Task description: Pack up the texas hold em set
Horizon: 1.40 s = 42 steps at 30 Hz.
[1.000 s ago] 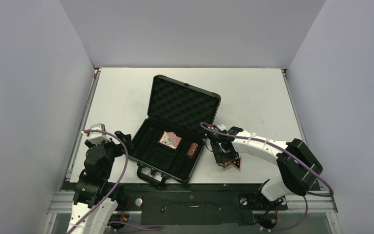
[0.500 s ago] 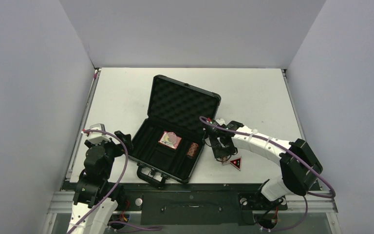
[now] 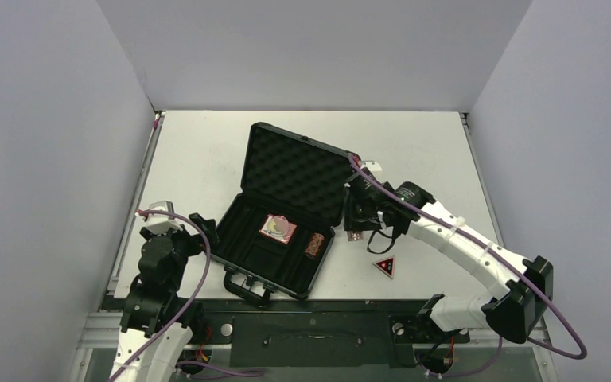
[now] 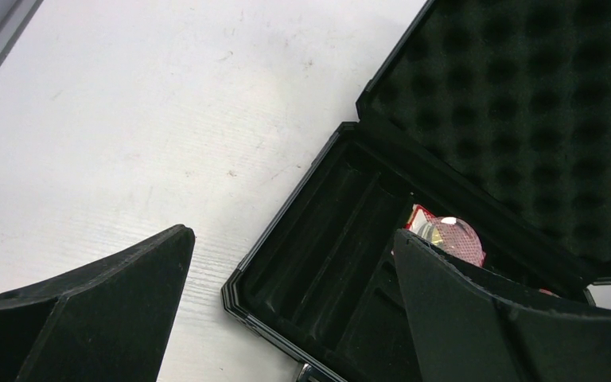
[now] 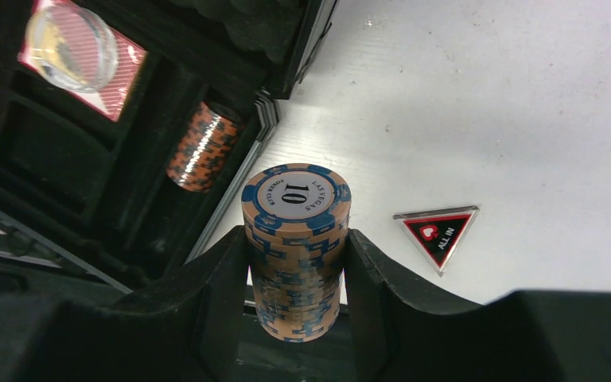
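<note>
bright even light, soft shadows on white table [image 3: 207, 159], glare on pink card box [image 5: 125, 73]

Right gripper [image 5: 297, 247] — holding chip roll [image 5: 295, 215] — apparently lifted toward case [image 3: 298, 169].

Overhead wide; wrists close; all share case [image 3: 298, 171].

White table [image 3: 430, 151] enclosed by pale grey walls [image 3: 310, 48]; metal frame [image 3: 99, 328] along its near edge
</note>
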### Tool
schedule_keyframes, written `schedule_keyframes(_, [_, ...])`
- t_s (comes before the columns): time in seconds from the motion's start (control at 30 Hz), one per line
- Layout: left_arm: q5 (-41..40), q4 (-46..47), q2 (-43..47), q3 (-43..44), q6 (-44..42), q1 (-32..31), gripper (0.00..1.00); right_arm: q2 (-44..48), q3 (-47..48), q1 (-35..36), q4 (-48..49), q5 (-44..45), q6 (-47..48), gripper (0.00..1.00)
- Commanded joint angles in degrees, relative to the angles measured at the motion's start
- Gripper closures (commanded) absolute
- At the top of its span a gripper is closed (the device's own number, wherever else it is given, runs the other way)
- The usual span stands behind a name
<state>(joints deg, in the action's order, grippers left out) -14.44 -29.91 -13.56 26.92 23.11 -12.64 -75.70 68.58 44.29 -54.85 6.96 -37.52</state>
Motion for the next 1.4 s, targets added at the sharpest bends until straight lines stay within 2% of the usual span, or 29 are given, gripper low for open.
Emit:
schedule_keyframes(0.0, [4.82,3.46,-2.31,1.57,-2.17,0.26,0.04,4.73,2.97,0.06,2.97,-0.46,-4.62,1.00])
schedule_keyframes(0.13, [5.13,2.94,-6.34,4.25,-2.75,0.33,0.04,7.41,4.71,-0.08,6.05,0.48,-8.67,1.00])
schedule_keyframes(0.27, [8.92,3.77,-11.81,9.02,-2.39,0.18,0.04,11.83,6.06,-0.12,8.94,0.12,-12.40,1.00])
schedule_keyframes(0.43, [21.34,6.29,-22.00,17.75,2.46,0.22,0.04,15.55,7.74,-0.32,11.63,-1.20,-13.36,1.00])
schedule_keyframes(0.77, [46.84,22.31,-29.93,23.38,17.40,-0.94,0.01,17.19,9.08,-0.35,24.92,-5.82,-13.01,1.00])
schedule_keyframes(0.87, [54.09,27.69,-32.84,24.93,22.22,-3.31,0.10,15.65,10.85,-0.35,25.34,-7.28,-11.17,1.00])
schedule_keyframes(0.97, [56.76,28.95,-35.68,28.69,23.69,-6.81,0.12,14.52,12.86,-0.29,25.11,-8.95,-8.52,1.00])
schedule_keyframes(1.13, [56.41,33.96,-40.28,32.19,24.56,-14.44,0.15,14.40,13.40,-0.35,29.22,-13.14,-6.79,1.00])
schedule_keyframes(1.3, [58.02,41.95,-43.58,32.74,28.16,-17.49,0.18,13.98,13.88,-0.30,32.14,-18.17,-6.70,1.00])
schedule_keyframes(1.37, [58.35,41.76,-45.23,33.61,28.38,-18.57,0.19,13.83,13.71,-0.23,34.02,-20.27,-7.40,1.00])
